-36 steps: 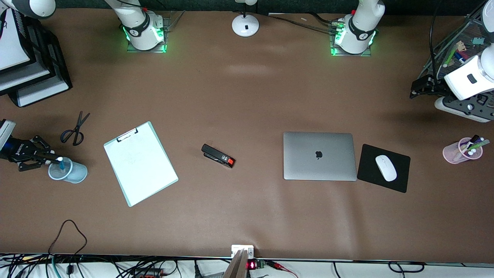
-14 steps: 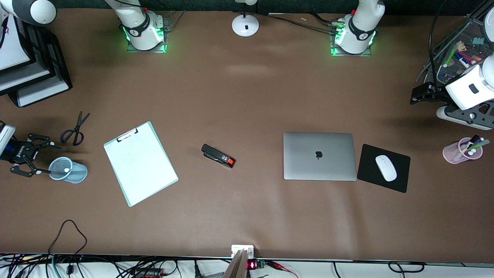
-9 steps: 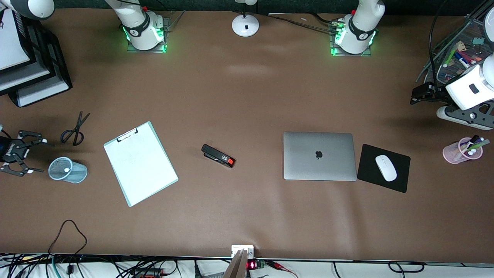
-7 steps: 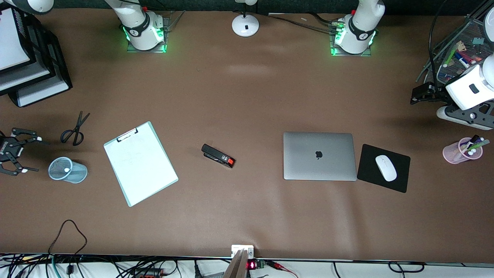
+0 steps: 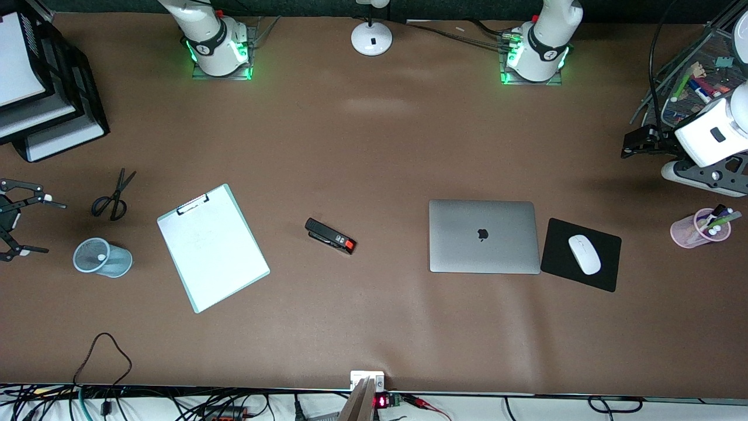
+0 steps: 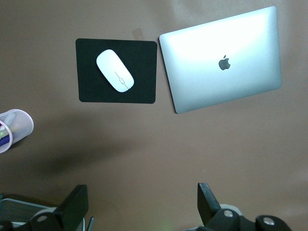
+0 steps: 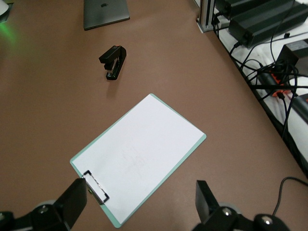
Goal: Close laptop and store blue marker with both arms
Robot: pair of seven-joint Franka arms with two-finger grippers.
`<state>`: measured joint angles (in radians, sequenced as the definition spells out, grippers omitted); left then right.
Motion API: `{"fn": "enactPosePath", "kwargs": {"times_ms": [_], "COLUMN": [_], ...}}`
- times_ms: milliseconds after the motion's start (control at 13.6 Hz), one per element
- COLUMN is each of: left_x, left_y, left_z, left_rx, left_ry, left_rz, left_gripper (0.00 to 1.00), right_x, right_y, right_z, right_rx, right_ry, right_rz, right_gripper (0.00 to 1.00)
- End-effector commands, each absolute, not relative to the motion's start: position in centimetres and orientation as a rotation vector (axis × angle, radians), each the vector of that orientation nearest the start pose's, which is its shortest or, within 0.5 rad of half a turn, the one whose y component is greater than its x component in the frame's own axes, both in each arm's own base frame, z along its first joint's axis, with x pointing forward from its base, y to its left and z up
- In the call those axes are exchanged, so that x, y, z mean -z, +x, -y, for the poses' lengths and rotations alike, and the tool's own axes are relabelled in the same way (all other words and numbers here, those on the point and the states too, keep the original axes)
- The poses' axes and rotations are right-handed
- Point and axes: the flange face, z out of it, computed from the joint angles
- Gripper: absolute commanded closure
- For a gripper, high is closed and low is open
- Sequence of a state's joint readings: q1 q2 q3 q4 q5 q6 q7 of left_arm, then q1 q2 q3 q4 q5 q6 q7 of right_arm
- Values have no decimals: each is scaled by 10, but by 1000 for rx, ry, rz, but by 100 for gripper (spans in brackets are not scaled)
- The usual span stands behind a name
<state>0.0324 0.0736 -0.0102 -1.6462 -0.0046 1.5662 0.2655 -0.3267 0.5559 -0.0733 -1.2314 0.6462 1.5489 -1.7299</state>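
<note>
The silver-grey laptop [image 5: 484,236] [image 6: 224,60] lies shut on the table, logo up. In the blue mesh cup [image 5: 111,263] at the right arm's end, only the pale end of the blue marker [image 5: 101,256] shows. My right gripper [image 5: 54,228] [image 7: 139,199] hangs open and empty over bare table beside that cup, at the table's end. My left gripper [image 5: 630,141] [image 6: 139,202] is open and empty too, up in the air by the wire rack at the left arm's end.
A clipboard [image 5: 213,248] and a stapler [image 5: 331,236] lie between cup and laptop, scissors beside the cup. A white mouse [image 5: 584,254] sits on a black pad [image 5: 608,275] beside the laptop. A pink pen cup [image 5: 692,231], wire rack [image 5: 695,76] and paper trays [image 5: 52,117] stand at the ends.
My right gripper let the marker go into the mesh cup, then drew away from it toward the table's end. The left arm has hardly moved.
</note>
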Motion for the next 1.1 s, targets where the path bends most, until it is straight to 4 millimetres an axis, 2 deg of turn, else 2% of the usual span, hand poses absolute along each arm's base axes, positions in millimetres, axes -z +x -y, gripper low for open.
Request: {"fn": "enactPosePath", "kwargs": {"times_ms": [0,147,294,589,736,1030], "left_x": [-552,-551,-551,-551,-551,-550], "left_y": [571,570,570,569,568,568], "left_z": [-15,-18,-19,-21,-22,-22], "left_rx": [-257,-266,-269,-283,-283,-288], "left_ry": [-3149,-3150,-3151,-3152,-3154,-3154], "left_rz": [-375,-368,-363,-358,-356,-356], "left_gripper": [0,0,0,0,0,0], "right_x": [-476,-489,-499,-502,-504,-503], "right_y": [655,647,644,635,637,631], "right_z": [174,162,141,97,71,37], "right_rx": [415,306,220,79,4,-91], "right_ry": [-2189,-2297,-2386,-2518,-2599,-2709], "right_rz": [1440,1346,1247,962,928,670], "right_gripper": [0,0,0,0,0,0]}}
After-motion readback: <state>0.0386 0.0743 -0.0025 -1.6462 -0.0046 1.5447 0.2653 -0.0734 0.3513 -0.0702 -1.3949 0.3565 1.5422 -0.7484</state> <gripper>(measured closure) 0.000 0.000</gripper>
